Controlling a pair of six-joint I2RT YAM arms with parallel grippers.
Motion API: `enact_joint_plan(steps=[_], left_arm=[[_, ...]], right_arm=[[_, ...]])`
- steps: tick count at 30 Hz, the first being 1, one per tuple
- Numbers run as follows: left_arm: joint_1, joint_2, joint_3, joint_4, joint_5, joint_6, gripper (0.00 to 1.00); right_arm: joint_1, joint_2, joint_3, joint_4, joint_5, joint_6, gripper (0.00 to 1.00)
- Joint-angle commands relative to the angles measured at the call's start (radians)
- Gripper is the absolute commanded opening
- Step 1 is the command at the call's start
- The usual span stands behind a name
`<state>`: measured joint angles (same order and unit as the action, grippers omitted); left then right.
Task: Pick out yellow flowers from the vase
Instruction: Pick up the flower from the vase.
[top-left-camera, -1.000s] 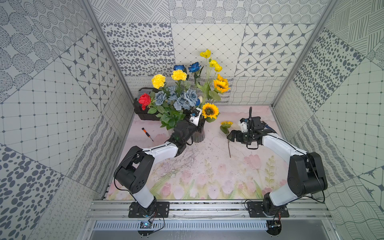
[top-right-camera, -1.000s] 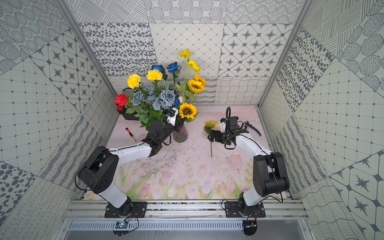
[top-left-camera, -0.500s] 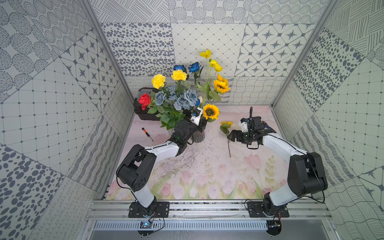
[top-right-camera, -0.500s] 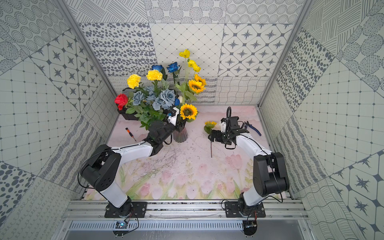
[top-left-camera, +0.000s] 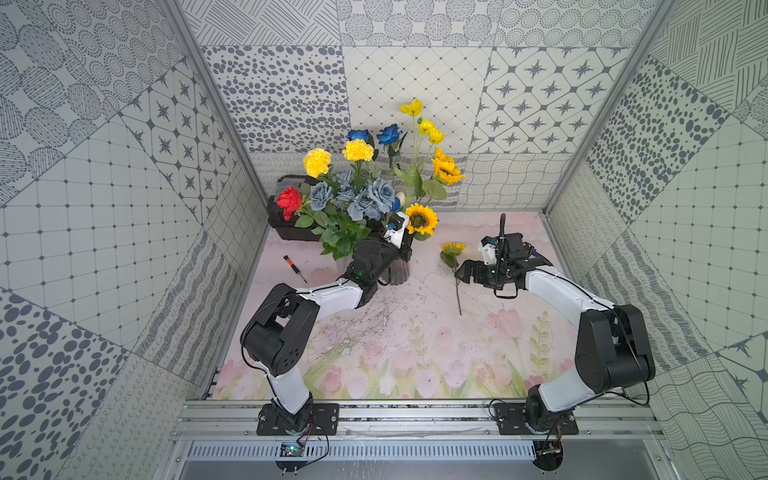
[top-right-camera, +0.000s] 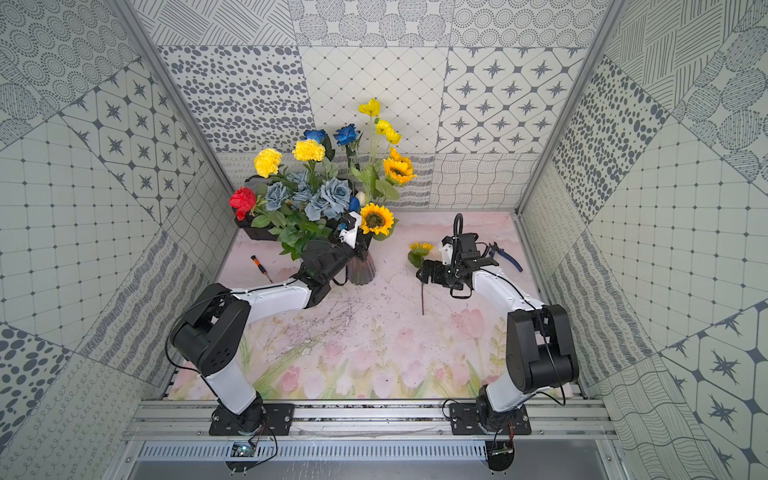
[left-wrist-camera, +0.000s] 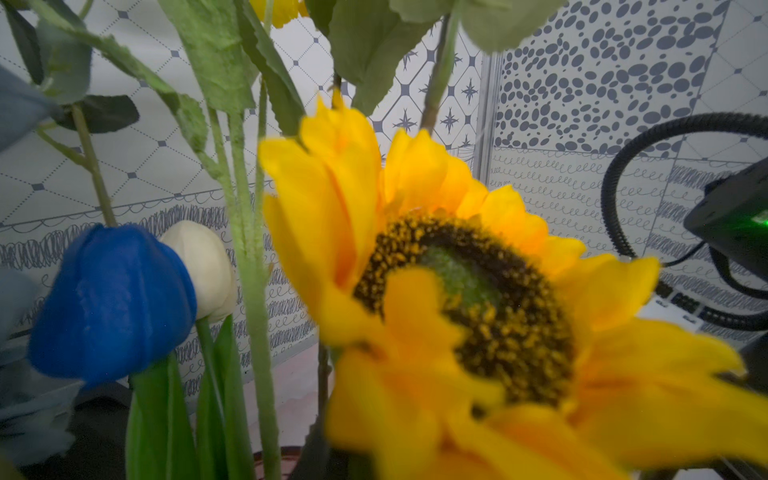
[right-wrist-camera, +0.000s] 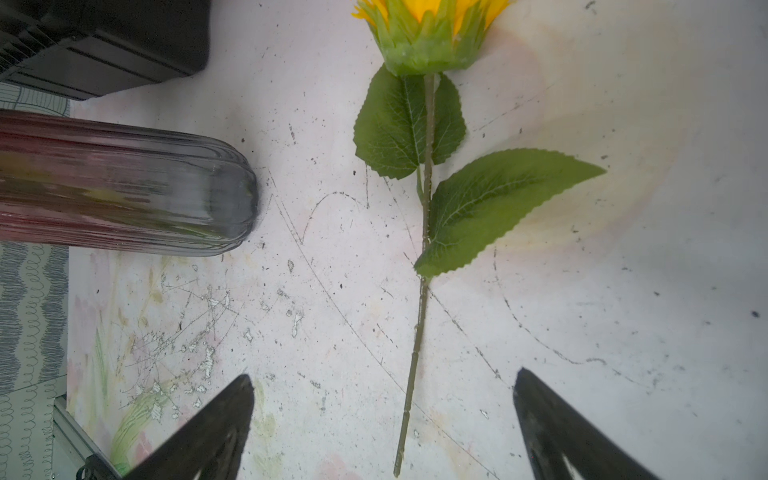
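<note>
Yellow flowers (top-left-camera: 358, 150) mostly crowd the vase (top-left-camera: 398, 274); one sunflower (top-left-camera: 453, 248) lies beside it beneath your wide-open right hand (top-left-camera: 465, 272); grip of your left hand (top-left-camera: 404, 243) hidden.

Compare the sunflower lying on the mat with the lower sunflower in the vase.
The loose sunflower lies flat on the mat; the vase sunflower stands in the vase. The loose sunflower's bloom looks smaller and side-on; the vase sunflower faces up, dark centre showing. Both have yellow petals.

Yellow sunflower (top-left-camera: 421, 219) w/ dark centre, red flower (top-left-camera: 289, 199), grey-blue roses (top-left-camera: 365, 200)
</note>
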<state>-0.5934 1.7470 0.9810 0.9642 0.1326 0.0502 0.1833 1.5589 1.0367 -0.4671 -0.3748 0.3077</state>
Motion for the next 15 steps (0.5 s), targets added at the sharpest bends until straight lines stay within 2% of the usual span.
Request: enact_joint_plan(steps=[1, 7, 15], left_arm=[[-0.001, 0.004, 0.004, -0.082, 0.001, -0.011, 0.19], [-0.001, -0.013, -0.003, -0.093, -0.001, 0.0, 0.12], [-0.001, -0.07, -0.028, -0.097, -0.016, 0.013, 0.12]], right_arm=[[-0.004, 0.004, 0.018, 0.015, -0.009, 0.013, 0.98], [-0.004, 0.006, 0.013, 0.021, -0.013, 0.018, 0.98], [-0.004, 0.006, 0.013, 0.024, -0.026, 0.023, 0.98]])
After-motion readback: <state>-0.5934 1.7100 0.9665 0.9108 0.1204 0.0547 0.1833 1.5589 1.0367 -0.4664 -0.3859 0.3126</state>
